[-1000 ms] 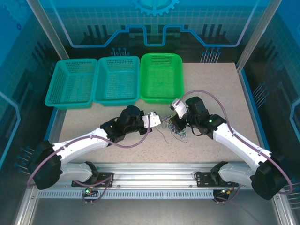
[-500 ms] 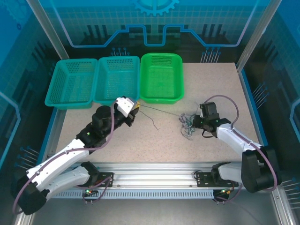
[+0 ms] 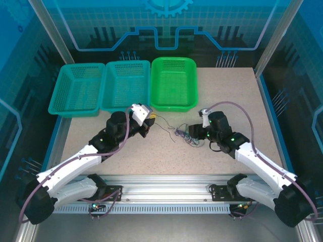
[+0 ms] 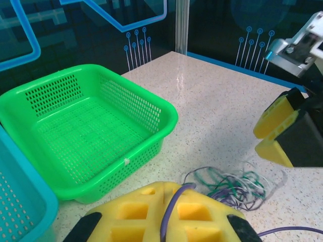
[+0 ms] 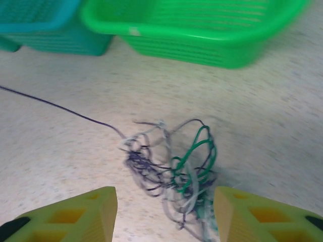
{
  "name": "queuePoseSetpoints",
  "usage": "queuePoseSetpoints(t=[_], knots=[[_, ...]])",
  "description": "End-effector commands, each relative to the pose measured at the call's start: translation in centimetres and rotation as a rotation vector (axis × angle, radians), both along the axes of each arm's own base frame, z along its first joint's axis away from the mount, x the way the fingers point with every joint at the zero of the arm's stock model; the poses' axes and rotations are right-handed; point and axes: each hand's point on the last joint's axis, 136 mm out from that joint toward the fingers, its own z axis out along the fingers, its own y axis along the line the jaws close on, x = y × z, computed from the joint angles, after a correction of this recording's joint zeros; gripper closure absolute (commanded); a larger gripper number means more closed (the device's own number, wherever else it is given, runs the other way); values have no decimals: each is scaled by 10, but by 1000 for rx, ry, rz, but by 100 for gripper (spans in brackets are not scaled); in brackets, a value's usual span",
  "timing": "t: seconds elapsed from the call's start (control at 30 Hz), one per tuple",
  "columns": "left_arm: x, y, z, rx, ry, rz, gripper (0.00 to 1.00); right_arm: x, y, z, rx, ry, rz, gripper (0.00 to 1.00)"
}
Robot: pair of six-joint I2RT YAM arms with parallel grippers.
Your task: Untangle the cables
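Observation:
The cables [image 3: 189, 136] lie as a small tangle of dark, whitish and green wires on the table between the two arms. My left gripper [image 3: 149, 120] is shut on one dark purple strand [image 4: 173, 206], pinched between its yellow fingers [image 4: 136, 214]. That strand [image 5: 60, 108] trails across the table to the tangle [image 4: 229, 185]. My right gripper [image 3: 196, 132] stands open just right of the tangle. Its fingers [image 5: 75, 214] hover above the bundle [image 5: 174, 161] without holding it. The right gripper's yellow fingertips [image 4: 275, 132] also appear in the left wrist view.
A bright green basket [image 3: 173, 83] stands at the back centre, close behind the left gripper. Two teal baskets [image 3: 126, 86] [image 3: 77, 91] sit to its left. Bare table lies to the right and in front of the tangle.
The left gripper, still holding its strand, pulled left away from the tangle, then eased back right. The right gripper moved left, opened and let go of the tangle.

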Motion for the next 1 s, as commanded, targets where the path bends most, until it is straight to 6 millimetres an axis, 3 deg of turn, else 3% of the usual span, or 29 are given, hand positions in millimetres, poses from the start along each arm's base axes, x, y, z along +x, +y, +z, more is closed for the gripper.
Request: queuePoseSetpoints(t=[0.0,0.17,0.3,0.4,0.47,0.53,0.63,0.7,0.83,0.97], knots=[[1,-5,25,-69,-32,-17,100,5,38,4,-8,-53,92,44],[-4,0,30,-65,-42,-14,100,18,76,-36,-189,-55,117,41],[-9,7,35,-57,-69,-7,100,34,73,-70,-351,-51,83,42],[-11,18,45,-83,-112,43,100,41,59,-91,-421,5,37,53],[-6,44,57,-133,-153,177,100,43,36,-101,-461,60,-60,67],[-1,87,69,-204,-179,377,100,43,7,-108,-475,116,-167,74],[-2,154,71,-313,-141,619,100,36,-39,-117,-432,198,-315,75],[-4,175,65,-348,-100,683,100,32,-58,-121,-410,231,-363,74],[-1,168,45,-336,-19,642,100,32,-65,-117,-397,234,-349,77],[4,124,22,-320,67,421,100,39,-47,-97,-334,163,-248,93]])
